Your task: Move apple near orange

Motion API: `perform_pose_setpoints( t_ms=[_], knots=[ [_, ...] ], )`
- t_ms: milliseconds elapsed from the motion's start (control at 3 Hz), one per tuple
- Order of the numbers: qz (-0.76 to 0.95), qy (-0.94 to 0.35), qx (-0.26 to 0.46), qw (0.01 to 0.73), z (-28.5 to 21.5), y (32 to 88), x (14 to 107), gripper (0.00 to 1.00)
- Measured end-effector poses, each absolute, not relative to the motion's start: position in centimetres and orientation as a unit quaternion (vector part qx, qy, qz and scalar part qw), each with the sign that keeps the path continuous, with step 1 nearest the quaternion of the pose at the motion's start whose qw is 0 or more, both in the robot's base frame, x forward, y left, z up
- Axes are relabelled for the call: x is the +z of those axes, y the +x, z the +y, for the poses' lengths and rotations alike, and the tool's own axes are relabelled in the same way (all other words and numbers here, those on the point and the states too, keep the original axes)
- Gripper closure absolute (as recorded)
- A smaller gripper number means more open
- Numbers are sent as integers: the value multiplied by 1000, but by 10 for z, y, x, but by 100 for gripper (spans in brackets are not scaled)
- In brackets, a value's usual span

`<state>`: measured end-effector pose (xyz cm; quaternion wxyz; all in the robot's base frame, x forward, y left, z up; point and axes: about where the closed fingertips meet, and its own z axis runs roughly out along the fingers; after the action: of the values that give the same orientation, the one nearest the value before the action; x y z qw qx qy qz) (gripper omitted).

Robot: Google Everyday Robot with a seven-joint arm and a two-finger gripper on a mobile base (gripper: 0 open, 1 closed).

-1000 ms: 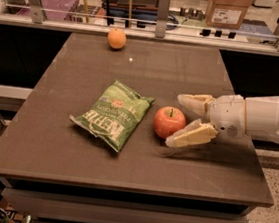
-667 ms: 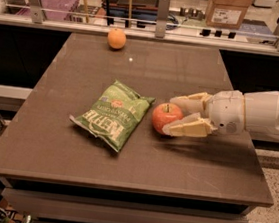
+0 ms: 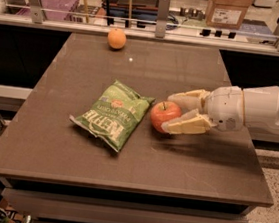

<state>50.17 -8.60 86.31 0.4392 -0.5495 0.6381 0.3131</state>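
Observation:
The red apple (image 3: 162,115) with a short dark stem rests on the dark table (image 3: 194,69), just right of the chip bag. My gripper (image 3: 168,113) reaches in from the right with its pale fingers (image 3: 185,126) closed against the apple's far and near sides. The orange (image 3: 117,38) sits at the table's far edge, left of centre, well away from the apple and the gripper.
A green chip bag (image 3: 115,114) lies flat in the middle of the table, touching or almost touching the apple's left side. A railing with posts (image 3: 163,8) and a cardboard box (image 3: 226,8) stand behind the table's far edge.
The gripper's fingers have closed from beside the apple onto it. The apple and gripper have shifted slightly left toward the chip bag.

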Motion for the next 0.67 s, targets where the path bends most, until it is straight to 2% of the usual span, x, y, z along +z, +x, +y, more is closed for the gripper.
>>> perform_pose_setpoints(
  t_ms=[333,667],
  knots=[
    [640,-549,307,441,-89,502,864,100],
    [656,-547,279,438,-103,506,874,100]
  ],
)
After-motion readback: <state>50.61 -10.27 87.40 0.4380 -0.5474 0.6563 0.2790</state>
